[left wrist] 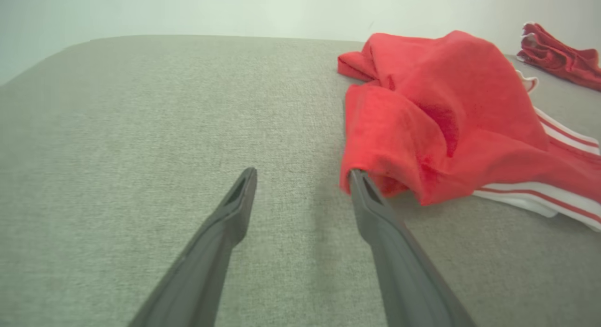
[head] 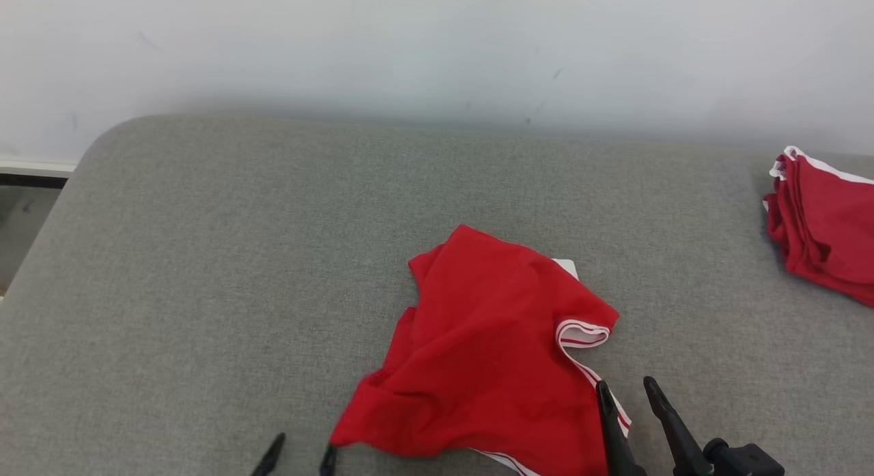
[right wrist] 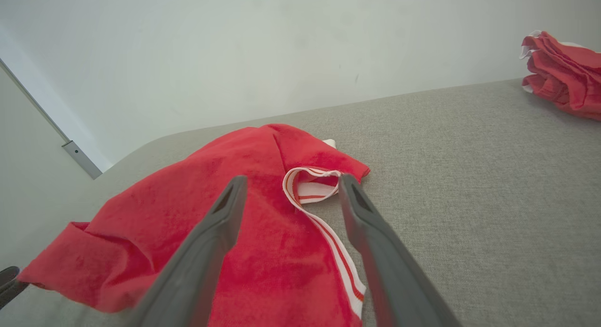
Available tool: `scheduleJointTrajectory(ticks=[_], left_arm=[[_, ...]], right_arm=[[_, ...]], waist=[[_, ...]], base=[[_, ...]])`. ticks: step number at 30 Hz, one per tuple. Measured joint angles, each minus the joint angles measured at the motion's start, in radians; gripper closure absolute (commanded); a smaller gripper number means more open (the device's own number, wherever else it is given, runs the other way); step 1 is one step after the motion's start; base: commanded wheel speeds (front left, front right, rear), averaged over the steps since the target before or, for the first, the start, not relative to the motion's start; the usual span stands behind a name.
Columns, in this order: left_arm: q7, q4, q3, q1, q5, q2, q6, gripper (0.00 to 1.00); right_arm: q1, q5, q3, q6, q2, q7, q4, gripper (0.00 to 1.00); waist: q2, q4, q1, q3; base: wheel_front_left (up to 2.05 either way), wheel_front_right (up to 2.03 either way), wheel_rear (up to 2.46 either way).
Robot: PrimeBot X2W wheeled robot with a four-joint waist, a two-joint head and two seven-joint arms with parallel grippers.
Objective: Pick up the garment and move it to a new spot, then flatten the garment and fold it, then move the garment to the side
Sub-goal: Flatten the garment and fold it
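A crumpled garment (head: 478, 339) lies on the padded table (head: 205, 271) directly before me. My left gripper (head: 300, 457) sits at its near left corner, my right gripper (head: 625, 387) over its near right edge. A pile of clothes (head: 826, 230) lies well apart to the far right.

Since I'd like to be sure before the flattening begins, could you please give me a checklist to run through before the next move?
1. Left gripper open: ok.
2. Right gripper open: ok.
3. Garment flat: not ok, it lies crumpled with folds.
4. Striped hem between the right gripper's fingers: ok in the right wrist view; they are not yet down at cloth level.
5. Garment free of any grip: ok; one left finger merely meets a corner.
6. Red pile apart from the garment: ok.
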Motion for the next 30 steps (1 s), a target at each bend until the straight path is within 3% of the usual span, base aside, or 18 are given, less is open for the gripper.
scheduleJointTrajectory(ticks=[9,13,22,30], left_arm=[[0.0,-0.124,0.146,0.057,-0.005,-0.004,0.0,0.0],[0.0,-0.115,0.17,0.027,-0.007,-0.009,-0.003,0.0],[0.0,0.037,0.105,-0.172,-0.006,-0.028,-0.008,0.0],[0.003,0.305,-0.068,-0.339,-0.062,-0.016,-0.013,0.0]], right_arm=[[0.0,0.001,-0.002,0.0,0.0,0.0,0.002,0.0],[-0.002,0.001,0.0,0.0,0.0,0.0,0.01,0.0],[-0.024,-0.007,0.01,0.0,0.0,0.0,0.023,0.0],[-0.04,-0.007,0.006,0.0,0.0,0.0,0.033,0.0]], waist=[[0.0,0.006,0.0,0.0],[0.0,-0.002,0.0,0.003],[0.0,-0.054,0.0,0.015],[0.0,-0.103,0.0,0.034]], base=[[0.0,0.0,0.0],[0.0,0.0,0.0],[0.0,0.0,0.0],[0.0,0.0,0.0]])
